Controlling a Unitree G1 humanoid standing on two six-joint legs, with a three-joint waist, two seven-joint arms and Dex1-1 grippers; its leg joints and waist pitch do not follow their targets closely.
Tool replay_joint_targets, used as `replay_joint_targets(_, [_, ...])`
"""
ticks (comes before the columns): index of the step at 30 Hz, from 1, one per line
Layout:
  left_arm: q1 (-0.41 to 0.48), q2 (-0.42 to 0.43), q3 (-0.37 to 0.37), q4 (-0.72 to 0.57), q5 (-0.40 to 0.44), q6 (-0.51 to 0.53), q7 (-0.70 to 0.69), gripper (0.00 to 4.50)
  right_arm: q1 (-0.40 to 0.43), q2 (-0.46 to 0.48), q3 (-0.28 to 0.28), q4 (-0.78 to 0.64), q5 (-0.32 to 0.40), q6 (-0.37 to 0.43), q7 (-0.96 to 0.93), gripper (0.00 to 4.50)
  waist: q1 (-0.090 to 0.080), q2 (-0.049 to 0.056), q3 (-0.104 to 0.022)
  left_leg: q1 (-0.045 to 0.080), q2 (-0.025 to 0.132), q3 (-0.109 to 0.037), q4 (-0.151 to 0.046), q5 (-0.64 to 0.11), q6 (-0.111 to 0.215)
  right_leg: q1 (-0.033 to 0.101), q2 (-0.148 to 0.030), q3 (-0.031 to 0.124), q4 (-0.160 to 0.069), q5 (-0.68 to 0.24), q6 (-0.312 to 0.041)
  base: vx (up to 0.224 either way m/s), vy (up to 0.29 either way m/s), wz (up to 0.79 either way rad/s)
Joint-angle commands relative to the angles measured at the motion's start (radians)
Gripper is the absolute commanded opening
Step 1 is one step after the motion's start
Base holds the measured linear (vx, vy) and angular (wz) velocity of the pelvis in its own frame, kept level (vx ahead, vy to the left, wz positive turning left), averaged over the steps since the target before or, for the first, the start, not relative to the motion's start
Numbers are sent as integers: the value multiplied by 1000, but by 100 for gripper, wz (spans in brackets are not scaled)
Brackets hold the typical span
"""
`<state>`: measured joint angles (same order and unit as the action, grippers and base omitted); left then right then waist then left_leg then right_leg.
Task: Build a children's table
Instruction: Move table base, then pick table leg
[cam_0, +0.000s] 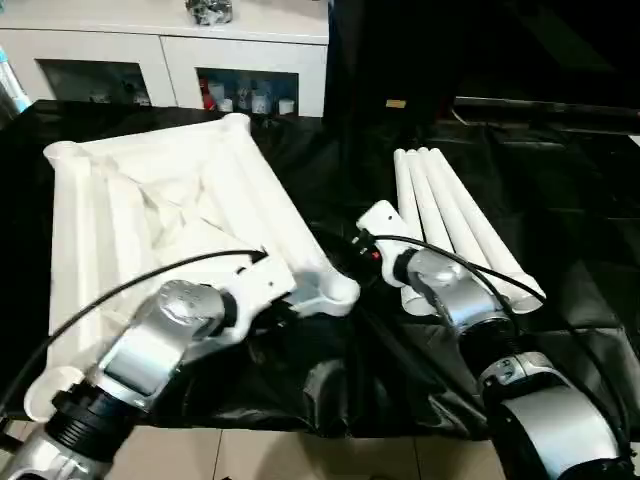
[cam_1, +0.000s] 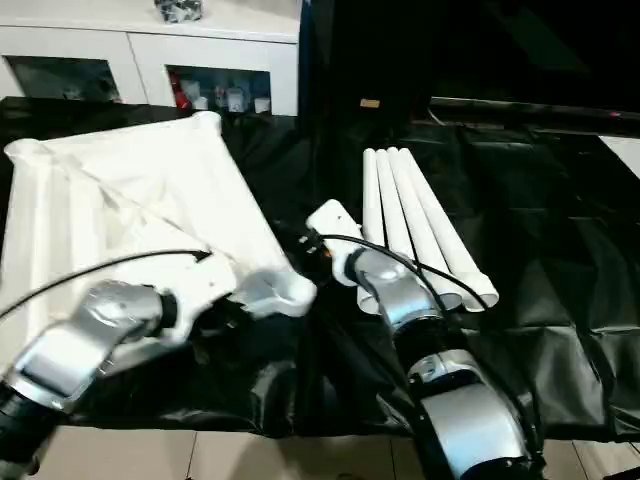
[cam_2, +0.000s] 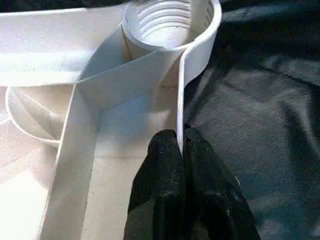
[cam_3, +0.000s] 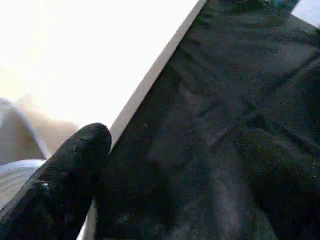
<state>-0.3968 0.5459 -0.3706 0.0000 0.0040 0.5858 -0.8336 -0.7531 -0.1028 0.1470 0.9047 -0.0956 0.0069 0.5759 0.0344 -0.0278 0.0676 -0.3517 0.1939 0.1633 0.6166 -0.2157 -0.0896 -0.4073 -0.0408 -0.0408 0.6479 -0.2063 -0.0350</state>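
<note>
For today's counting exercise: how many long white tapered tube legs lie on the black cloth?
4, side by side in one bundle on the black cloth, right of the tabletop; the right arm hides their near ends partly.

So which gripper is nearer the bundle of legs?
Right. The right gripper sits just beside the legs; the left gripper is across at the tabletop, pinching its rim.

- both forearms are brushed silver metal, chunky rounded segments with black rings between them; left forearm (cam_0: 150, 345), right forearm (cam_0: 545, 415)
- each wrist ends in a white plastic housing (cam_0: 262, 283)
- thin black cable (cam_0: 120, 290) loops over the left arm, and another one runs over the right wrist (cam_0: 440, 275)
- small red spot by the right wrist, maybe an LED
- left gripper (cam_2: 181, 150) fingers (cam_2: 160, 170) are matte black, rubbery looking
- right gripper fingers (cam_3: 80, 160) are the same black
</note>
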Motion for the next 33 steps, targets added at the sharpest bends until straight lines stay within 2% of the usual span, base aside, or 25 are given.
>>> replay_joint_targets(1, [-60, 25, 73, -1, 26, -81, 31, 4, 19, -2, 21, 21, -11, 17, 21, 450, 9, 25, -77, -5, 25, -7, -67, -73, 20, 69, -82, 49, -65, 14, -265, 0, 0, 0])
replay_joint_targets(4, [-74, 47, 64, 89, 31, -209, 9, 4, 18, -1, 21, 17, -9, 18, 22, 450, 10, 27, -78, -4, 26, -7, -68, -73, 20, 69, -83, 49, -64, 25, -267, 0, 0, 0])
replay_joint_targets(8, [-96, 62, 67, 173, 25, -282, -16, 4, 26, -7, 15, -11, -2, 26, 28, 450, 14, 28, -76, -1, 24, -7, -70, -88, 13, 68, -82, 48, -65, 15, -261, 0, 0, 0])
replay_joint_targets(9, [-99, 62, 70, 185, 20, -297, -25, 4, 29, -9, 14, -17, 0, 29, 30, 450, 15, 29, -80, -1, 27, -8, -69, -75, 7, 70, -85, 50, -60, 37, -262, 0, 0, 0])
replay_joint_targets(12, [-98, 62, 76, 214, -7, -356, -72, 4, 39, -18, 8, -43, 8, 38, 35, 450, 17, 29, -80, -1, 26, -8, -69, -53, 10, 70, -84, 49, -58, 81, -268, 0, 0, 0])
replay_joint_targets(13, [-99, 65, 71, 231, -5, -389, -79, 4, 47, -24, 3, -61, 14, 45, 35, 450, 17, 33, -80, -1, 26, -7, -69, -53, 10, 70, -82, 49, -58, 91, -270, 0, 0, 0])
replay_joint_targets(15, [-104, 68, 62, 261, 0, -433, -82, 4, 56, -30, -2, -81, 20, 53, 35, 450, 19, 30, -81, -1, 26, -7, -68, -51, 11, 72, -83, 49, -57, 104, -267, 0, 0, 0])
replay_joint_targets(16, [-106, 71, 59, 274, -7, -449, -98, 29, 61, -32, -4, -91, 23, 56, 35, 450, 21, 30, -79, 1, 26, -6, -70, -60, 10, 70, -83, 49, -58, 91, -265, 0, 0, 0])
replay_joint_targets(17, [-106, 73, 58, 282, -13, -459, -107, 45, 67, -35, -6, -101, 25, 60, 35, 450, 20, 36, -78, 2, 27, -6, -70, -78, 4, 69, -84, 49, -61, 70, -263, 0, 0, 0])
replay_joint_targets(20, [-102, 79, 60, 285, -26, -462, -127, 61, 79, -38, -11, -127, 33, 71, 38, 450, 24, 35, -77, 3, 29, -7, -72, -94, -7, 69, -85, 50, -62, 43, -258, 0, 0, 0])
replay_joint_targets(22, [-88, 89, 82, 273, -40, -474, -151, 71, 109, -46, -30, -214, 68, 117, 58, 450, 28, 32, -75, 4, 30, -6, -73, -98, -14, 68, -84, 52, -63, 29, -251, 0, 0, 0])
replay_joint_targets(23, [-87, 89, 83, 273, -41, -474, -152, 86, 110, -46, -31, -217, 69, 118, 59, 450, 26, 23, -74, 3, 29, -5, -75, -98, -12, 71, -83, 52, -65, 26, -247, 0, 0, 0])
replay_joint_targets(24, [-77, 97, 103, 253, -54, -482, -153, 95, 125, -50, -49, -285, 103, 156, 75, 450, 28, 26, -74, 0, 28, -7, -75, -84, -11, 73, -83, 52, -62, 30, -237, 0, 0, 0])
replay_joint_targets(25, [-77, 97, 103, 253, -54, -482, -153, 98, 125, -50, -49, -285, 103, 156, 75, 450, 28, 27, -76, 2, 30, -8, -75, -81, -11, 72, -85, 52, -61, 32, -236, 0, 0, 0])
replay_joint_targets(26, [-70, 102, 121, 238, -67, -479, -150, 102, 130, -51, -68, -328, 134, 187, 83, 450, 26, 21, -74, 1, 28, -6, -76, -86, -8, 71, -82, 52, -63, 16, -234, 0, 0, 0])
replay_joint_targets(27, [-69, 102, 123, 235, -69, -477, -151, 102, 131, -51, -70, -331, 137, 190, 83, 450, 27, 22, -75, 0, 29, -7, -75, -84, -8, 72, -85, 53, -62, 14, -233, 0, 0, 0])
replay_joint_targets(29, [-37, 117, 173, 160, -128, -427, -158, 133, 134, -56, -116, -410, 200, 263, 90, 450, 25, 20, -74, 0, 31, -7, -76, -73, -10, 72, -86, 53, -60, 8, -232, 0, 0, 0])
replay_joint_targets(33, [7, 101, 252, 45, -187, -315, -98, 157, 137, -71, -159, -495, 249, 381, 76, 450, 26, 19, -72, 1, 29, -4, -75, -74, -7, 67, -82, 52, -64, -12, -231, 0, 0, 0])
